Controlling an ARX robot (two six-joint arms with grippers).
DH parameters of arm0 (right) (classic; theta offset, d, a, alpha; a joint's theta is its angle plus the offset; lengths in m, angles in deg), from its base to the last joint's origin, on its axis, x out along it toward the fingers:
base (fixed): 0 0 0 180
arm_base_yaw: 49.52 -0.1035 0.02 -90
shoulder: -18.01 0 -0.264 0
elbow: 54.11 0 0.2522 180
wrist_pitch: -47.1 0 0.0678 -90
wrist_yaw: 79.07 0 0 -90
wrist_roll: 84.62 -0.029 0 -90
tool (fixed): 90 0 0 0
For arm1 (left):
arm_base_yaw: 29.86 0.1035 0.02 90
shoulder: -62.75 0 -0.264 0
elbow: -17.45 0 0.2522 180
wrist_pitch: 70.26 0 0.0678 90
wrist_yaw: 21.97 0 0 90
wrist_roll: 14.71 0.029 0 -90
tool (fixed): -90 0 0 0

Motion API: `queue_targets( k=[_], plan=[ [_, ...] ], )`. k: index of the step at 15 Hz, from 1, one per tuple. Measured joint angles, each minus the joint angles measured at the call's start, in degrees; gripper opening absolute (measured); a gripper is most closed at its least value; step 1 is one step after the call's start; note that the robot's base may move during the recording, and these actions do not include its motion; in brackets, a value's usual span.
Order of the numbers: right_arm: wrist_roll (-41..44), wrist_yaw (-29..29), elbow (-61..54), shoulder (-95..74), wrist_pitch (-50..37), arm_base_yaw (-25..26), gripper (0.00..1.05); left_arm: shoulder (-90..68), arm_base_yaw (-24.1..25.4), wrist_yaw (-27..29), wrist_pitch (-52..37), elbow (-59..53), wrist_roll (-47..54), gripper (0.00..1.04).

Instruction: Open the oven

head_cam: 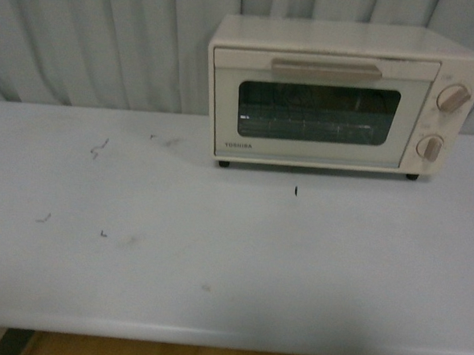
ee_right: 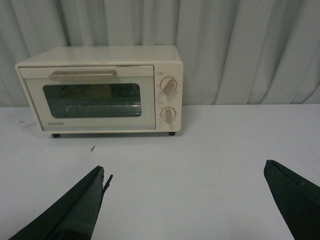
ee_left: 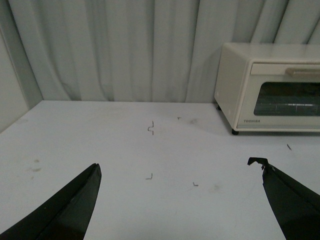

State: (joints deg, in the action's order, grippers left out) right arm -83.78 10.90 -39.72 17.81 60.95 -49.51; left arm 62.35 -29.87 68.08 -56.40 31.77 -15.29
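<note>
The cream-white oven (head_cam: 338, 95) stands at the back right of the white table (head_cam: 216, 257), its glass door shut and the beige bar handle (head_cam: 326, 69) along the door's top edge. Two round knobs (head_cam: 453, 97) sit on its right side. The right wrist view shows the oven (ee_right: 102, 90) head-on, well beyond my right gripper (ee_right: 185, 172), which is open and empty. In the left wrist view the oven (ee_left: 270, 87) stands off to one side, far from my open, empty left gripper (ee_left: 179, 167). Neither arm appears in the front view.
A pleated grey curtain (head_cam: 108, 41) hangs right behind the table. Small dark scuffs and specks (head_cam: 99, 147) mark the tabletop. The table's front edge (head_cam: 227, 342) runs along the bottom of the front view, with wooden floor below.
</note>
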Motion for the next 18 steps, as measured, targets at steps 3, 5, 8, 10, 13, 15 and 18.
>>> queue_targets(
  k=[3, 5, 8, 10, 13, 15, 18],
  plan=[
    [0.0, 0.0, 0.0, 0.0, -0.3, 0.0, 0.98, 0.0, 0.0, 0.0, -0.2, 0.0, 0.0, 0.98],
    [0.0, 0.0, 0.0, 0.0, 0.2, 0.0, 0.98, 0.0, 0.0, -0.1, 0.2, 0.0, 0.0, 0.98],
    [0.0, 0.0, 0.0, 0.0, 0.1, 0.0, 0.98, 0.0, 0.0, 0.0, 0.1, 0.0, 0.0, 0.98],
    [0.0, 0.0, 0.0, 0.0, 0.1, 0.0, 0.98, 0.0, 0.0, 0.0, 0.1, 0.0, 0.0, 0.98],
    [0.0, 0.0, 0.0, 0.0, 0.2, 0.0, 0.98, 0.0, 0.0, 0.0, 0.1, 0.0, 0.0, 0.98],
    [0.0, 0.0, 0.0, 0.0, 0.1, 0.0, 0.98, 0.0, 0.0, 0.0, 0.1, 0.0, 0.0, 0.98],
    [0.0, 0.0, 0.0, 0.0, 0.1, 0.0, 0.98, 0.0, 0.0, 0.0, 0.1, 0.0, 0.0, 0.98]
  ],
)
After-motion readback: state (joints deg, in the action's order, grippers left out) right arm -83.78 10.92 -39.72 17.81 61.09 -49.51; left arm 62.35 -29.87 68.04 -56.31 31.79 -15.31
